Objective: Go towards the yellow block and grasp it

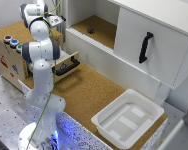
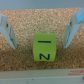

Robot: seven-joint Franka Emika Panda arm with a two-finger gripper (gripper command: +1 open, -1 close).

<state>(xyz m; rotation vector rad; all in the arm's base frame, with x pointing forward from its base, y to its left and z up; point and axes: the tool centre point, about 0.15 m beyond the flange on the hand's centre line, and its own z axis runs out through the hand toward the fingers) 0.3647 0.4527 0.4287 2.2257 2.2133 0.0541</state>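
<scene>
Two fingers (image 2: 9, 34) of the wide-open end effector (image 2: 40, 31) are hovering well above the block (image 2: 45, 48) sitting on the cork desk (image 2: 25, 62), where closing too high is risking a slipped grasp.

Cork surface (image 2: 22, 57) — yellow block (image 2: 44, 48) on it

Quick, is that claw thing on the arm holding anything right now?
End effector: open, holding nothing; its two fingers stand apart well above the yellow block, not touching it.
</scene>
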